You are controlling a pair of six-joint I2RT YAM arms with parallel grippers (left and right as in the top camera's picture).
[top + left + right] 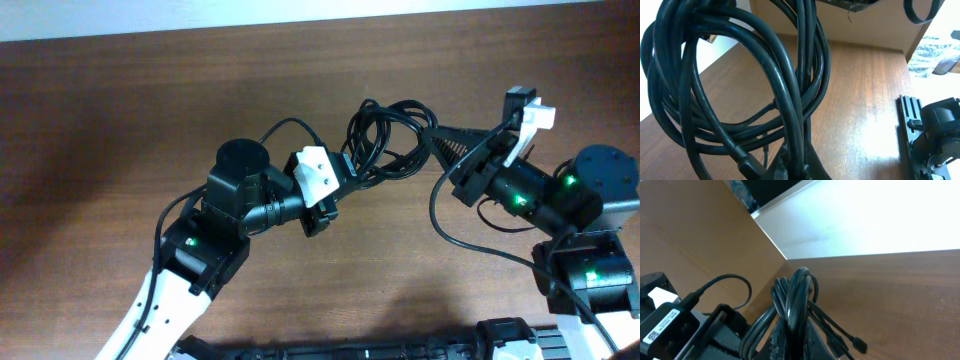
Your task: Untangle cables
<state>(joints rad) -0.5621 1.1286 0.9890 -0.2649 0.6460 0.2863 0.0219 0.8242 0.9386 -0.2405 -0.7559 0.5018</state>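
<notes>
- The cables [385,140], one knotted bundle, are strung between both grippers over the table [120,110].
- The left gripper [347,178] is clamped on the bundle's left side, the right gripper [432,136] on its right.
- The left arm's own wire [285,125] curves just beside the bundle.
- One plug [858,344] sticks out, seemingly loose.

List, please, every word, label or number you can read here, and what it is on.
Nothing is legible.
The white sticker on the black housing, right wrist view: a code square and small print, too blurred to read.
</notes>
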